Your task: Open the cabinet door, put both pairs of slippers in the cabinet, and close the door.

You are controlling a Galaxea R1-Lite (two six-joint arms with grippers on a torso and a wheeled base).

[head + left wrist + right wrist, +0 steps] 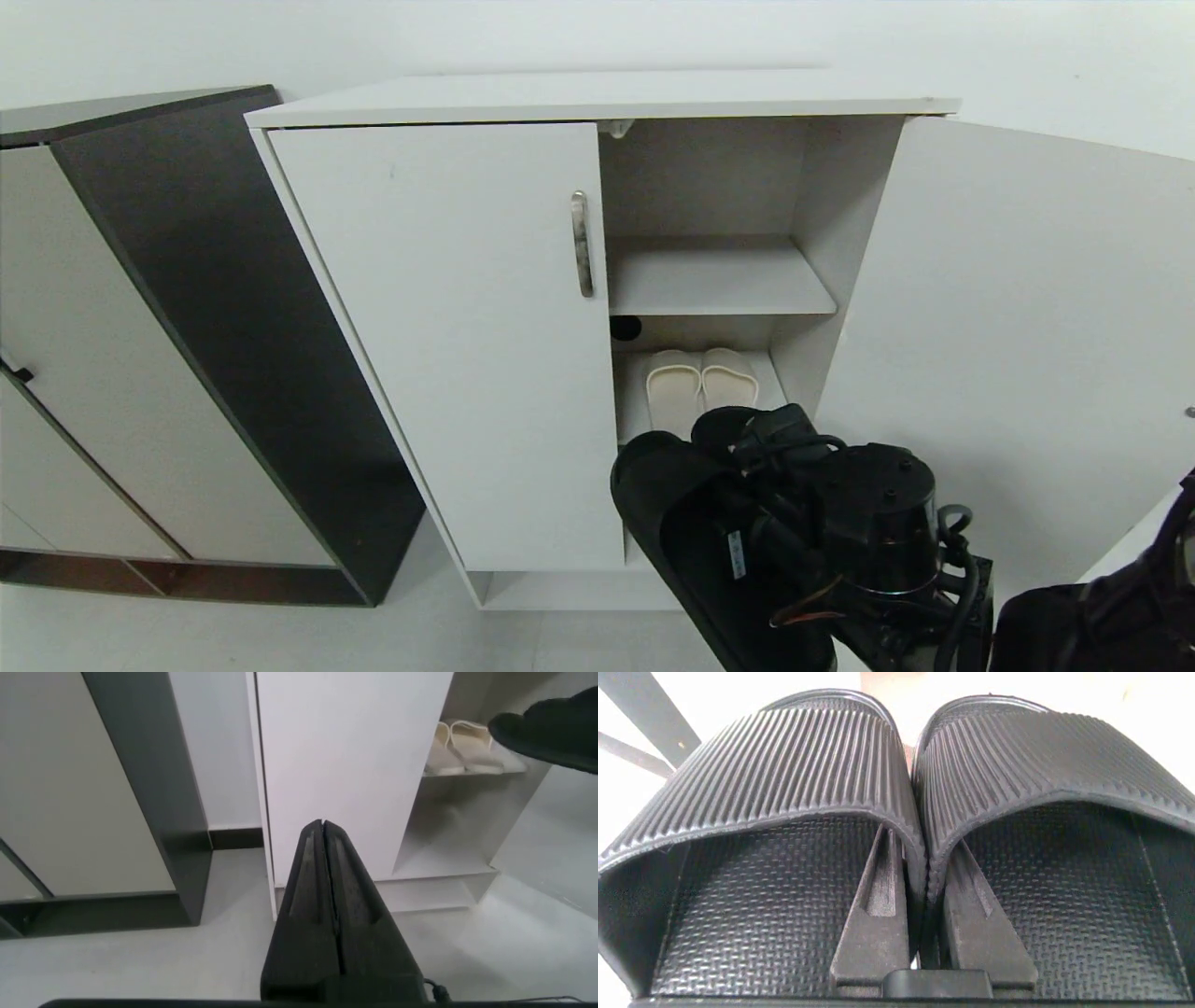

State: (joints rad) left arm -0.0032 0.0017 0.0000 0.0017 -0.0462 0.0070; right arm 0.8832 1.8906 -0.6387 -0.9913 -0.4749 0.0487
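The white cabinet (597, 98) has its right door (1018, 355) swung wide open and its left door (448, 345) closed. A pair of white slippers (700, 383) lies on the lower shelf, toes inward. A pair of black slippers (691, 504) hangs in front of the opening, just below and in front of the white pair. My right gripper (920, 924) is shut on the black slippers, pinching their two inner side walls together. My left gripper (322, 831) is shut and holds nothing. It sits low over the floor, facing the closed door. The black slippers (551, 733) and the white slippers (462, 747) lie beyond it.
The upper shelf (719, 280) is bare. The closed door carries a metal handle (582, 245) at its inner edge. A dark-sided cabinet (233, 327) stands close to the left of the white one. Pale floor (280, 635) stretches in front.
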